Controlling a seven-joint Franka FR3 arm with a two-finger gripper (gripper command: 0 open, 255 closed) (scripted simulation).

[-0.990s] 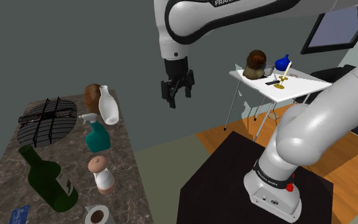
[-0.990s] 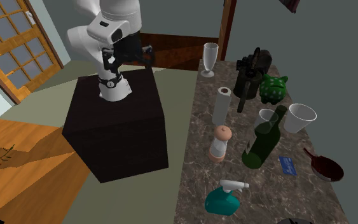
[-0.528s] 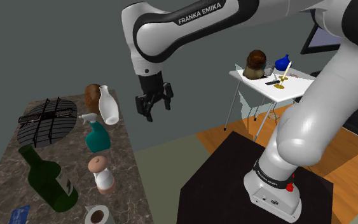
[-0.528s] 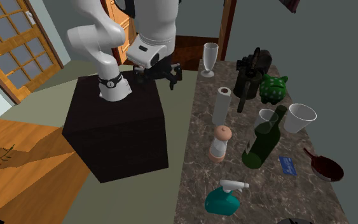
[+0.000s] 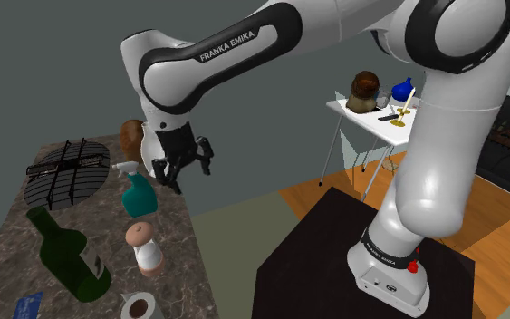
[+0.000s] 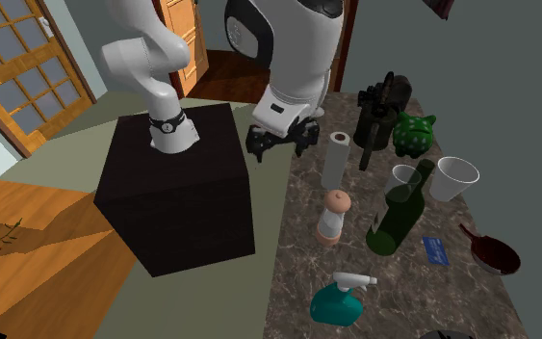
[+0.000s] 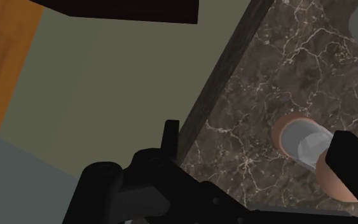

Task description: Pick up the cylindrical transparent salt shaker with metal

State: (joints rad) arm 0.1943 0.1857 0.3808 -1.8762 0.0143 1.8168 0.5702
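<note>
The salt shaker stands upright on the dark marble counter; it has a tan rounded cap, a pale clear-looking body and a brown base. In the second exterior view the shaker is near the counter's front edge. My black gripper hangs open and empty over that edge, beside the teal spray bottle, above the shaker and apart from it. It hovers near the paper towel roll as gripper. In the wrist view the shaker is partly hidden by one finger.
A green wine bottle stands beside the shaker, and a paper towel roll stands further along. A round black grill is at the counter's far side. Cups, a green pig figure and a pan crowd the back. My stand sits beside the counter.
The arm has swung from above the stand towards the counter, leftward and down in the shoulder view. The gripper stayed open and now hangs over the counter's edge.
</note>
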